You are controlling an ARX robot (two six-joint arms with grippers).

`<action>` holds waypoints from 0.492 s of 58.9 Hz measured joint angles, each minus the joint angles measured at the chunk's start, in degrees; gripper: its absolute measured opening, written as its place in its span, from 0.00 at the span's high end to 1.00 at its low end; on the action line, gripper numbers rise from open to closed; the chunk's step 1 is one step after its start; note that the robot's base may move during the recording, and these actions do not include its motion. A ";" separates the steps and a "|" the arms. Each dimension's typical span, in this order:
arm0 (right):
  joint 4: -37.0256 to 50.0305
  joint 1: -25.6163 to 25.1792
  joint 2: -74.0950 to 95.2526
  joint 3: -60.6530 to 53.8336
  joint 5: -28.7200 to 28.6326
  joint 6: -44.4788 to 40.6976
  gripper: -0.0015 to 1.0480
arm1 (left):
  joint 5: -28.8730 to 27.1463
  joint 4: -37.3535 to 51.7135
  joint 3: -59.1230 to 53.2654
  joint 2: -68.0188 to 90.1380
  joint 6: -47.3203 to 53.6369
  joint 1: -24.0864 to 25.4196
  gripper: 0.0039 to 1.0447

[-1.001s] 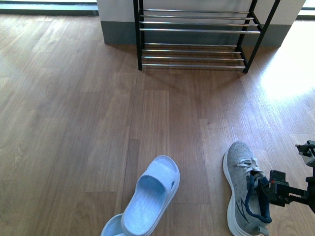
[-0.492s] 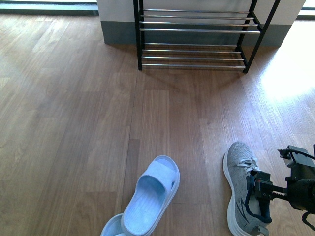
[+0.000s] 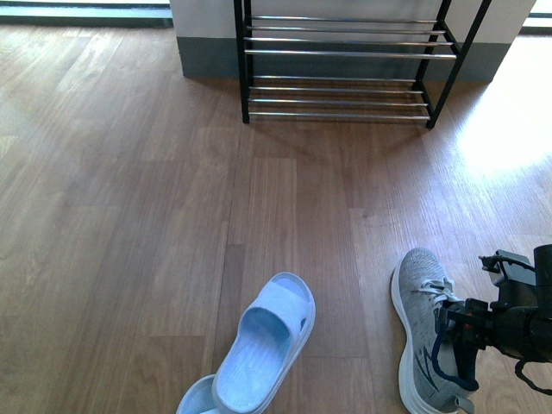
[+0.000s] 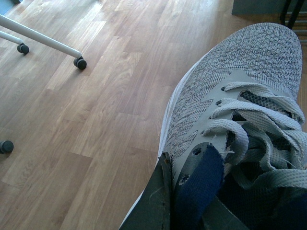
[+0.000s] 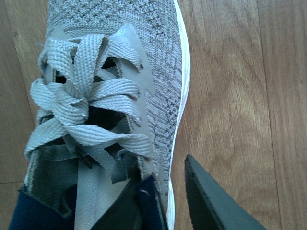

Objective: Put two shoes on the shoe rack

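A grey knit sneaker [image 3: 421, 297] with a white sole lies on the floor at the lower right, toe toward the shoe rack [image 3: 345, 53] at the far wall. My right gripper [image 3: 454, 332] is open and straddles its outer collar. In the right wrist view one finger [image 5: 127, 208] is inside this sneaker [image 5: 144, 57] against the navy lining, and the other finger [image 5: 211, 203] is over bare floor. In the left wrist view my left gripper [image 4: 184, 203] is shut on the collar and navy lining of the second grey sneaker [image 4: 240, 81]. This gripper and its sneaker are out of the front view.
A pale blue slide [image 3: 263, 341] lies at the lower middle, its mate's edge [image 3: 197, 398] at the bottom. The left wrist view shows white furniture legs on black casters [image 4: 80, 63] on the wood floor. A grey-and-white wall base [image 3: 207, 43] stands behind the rack.
My right gripper has moved left and down onto the sneaker's collar, and more of the arm has come into the front view. The sneaker and the slides have not moved.
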 joint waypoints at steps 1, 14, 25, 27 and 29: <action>0.00 0.11 0.00 0.00 -0.04 0.04 0.86 | 0.00 0.00 0.00 0.00 0.00 0.00 0.99; 0.00 1.75 -2.12 -2.38 0.85 1.55 0.99 | 0.00 0.00 0.00 0.00 0.00 0.00 0.99; -0.33 2.89 -11.08 -9.07 3.43 2.14 0.99 | 0.00 0.00 0.00 0.00 0.00 0.00 0.99; -0.46 2.91 -12.57 -9.84 3.76 2.01 0.99 | 0.00 0.00 0.00 0.00 -0.02 0.00 0.99; -0.68 2.97 -14.80 -10.97 4.37 1.51 0.99 | 0.00 0.00 0.00 0.00 0.00 0.00 0.99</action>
